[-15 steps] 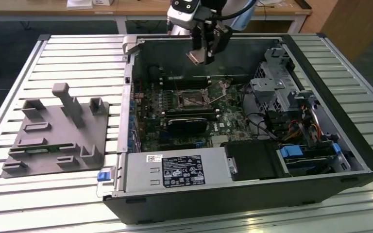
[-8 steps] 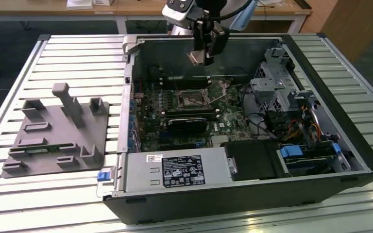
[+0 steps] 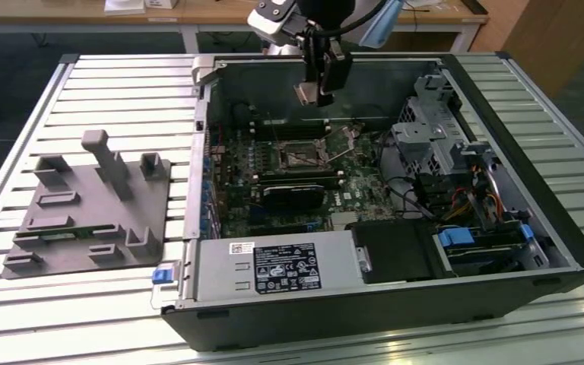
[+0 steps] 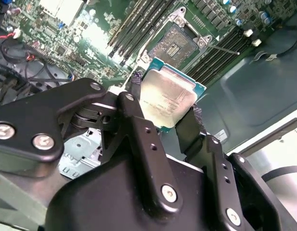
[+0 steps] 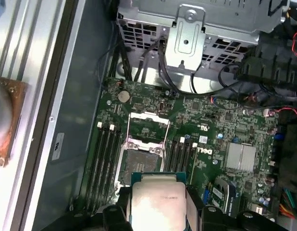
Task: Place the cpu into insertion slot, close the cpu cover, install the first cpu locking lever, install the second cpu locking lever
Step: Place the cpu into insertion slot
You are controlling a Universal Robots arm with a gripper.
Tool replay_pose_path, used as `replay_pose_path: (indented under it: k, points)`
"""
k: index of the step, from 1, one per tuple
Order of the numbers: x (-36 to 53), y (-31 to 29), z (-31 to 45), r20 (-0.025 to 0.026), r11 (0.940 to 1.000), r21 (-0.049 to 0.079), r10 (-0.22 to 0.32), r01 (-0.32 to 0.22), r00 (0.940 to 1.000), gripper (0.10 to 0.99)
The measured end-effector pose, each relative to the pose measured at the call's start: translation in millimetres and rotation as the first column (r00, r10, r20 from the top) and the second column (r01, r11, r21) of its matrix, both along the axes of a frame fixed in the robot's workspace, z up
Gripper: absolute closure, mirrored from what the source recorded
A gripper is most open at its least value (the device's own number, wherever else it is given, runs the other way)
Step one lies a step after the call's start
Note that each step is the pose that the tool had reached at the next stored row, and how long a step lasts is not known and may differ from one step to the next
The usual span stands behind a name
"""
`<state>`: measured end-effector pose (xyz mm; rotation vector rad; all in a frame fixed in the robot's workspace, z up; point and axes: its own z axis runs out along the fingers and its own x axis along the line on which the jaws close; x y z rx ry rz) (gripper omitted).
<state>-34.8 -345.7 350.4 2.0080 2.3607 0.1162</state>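
My gripper (image 3: 315, 90) hangs above the open computer case, shut on the cpu (image 3: 310, 94). In both wrist views the cpu (image 4: 167, 98) (image 5: 155, 202) shows as a flat silver-topped chip with a green edge, clamped between the two black fingers (image 4: 194, 122). Below it on the green motherboard lies the insertion slot (image 5: 140, 163) (image 4: 175, 43) (image 3: 297, 156), a dark square socket with nothing in it. The cpu cover (image 5: 148, 126), a thin silver frame, is swung open beside the socket. A thin metal lever (image 4: 226, 48) sticks out next to the socket. The cpu is well above the slot.
Long black memory slots (image 5: 106, 159) flank the socket. A silver drive cage (image 3: 429, 141) and loose cables fill the case on the exterior view's right, and a power supply (image 3: 267, 268) sits at the near side. A grey fixture plate (image 3: 89, 205) lies on the slatted table.
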Motion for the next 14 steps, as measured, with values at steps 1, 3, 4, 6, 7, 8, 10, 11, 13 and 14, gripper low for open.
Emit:
replay_pose_path:
  k: [1,3,4,6,7,8,10,11,13,14]
  points:
    - [0.0,0.7,-1.4,-0.0008,1.0000,0.000,-0.006,0.006,1.0000,0.545]
    - [0.0,2.0,-4.8,-0.0024,0.9998,-0.001,-0.019,0.019,0.9998,0.545]
    - [0.0,2.5,-6.6,-0.0030,0.9996,-0.001,-0.027,0.027,0.9996,0.545]
    - [0.0,3.4,-10.1,-0.0050,0.9990,-0.001,-0.045,0.045,0.9990,0.545]
    - [0.1,3.8,-11.6,-0.0078,0.9986,-0.001,-0.054,0.054,0.9985,0.545]
    - [0.0,4.3,-13.0,-0.0105,0.9981,-0.001,-0.062,0.062,0.9980,0.545]
    - [0.0,5.4,-16.2,-0.0154,0.9973,-0.002,-0.073,0.073,0.9972,0.545]
    - [0.0,6.0,-18.0,-0.0177,0.9972,-0.002,-0.075,0.075,0.9970,0.545]
    - [0.0,7.1,-21.5,-0.0205,0.9971,-0.003,-0.076,0.076,0.9969,0.545]
    - [0.0,7.6,-23.3,-0.0211,0.9970,-0.003,-0.077,0.077,0.9968,0.545]
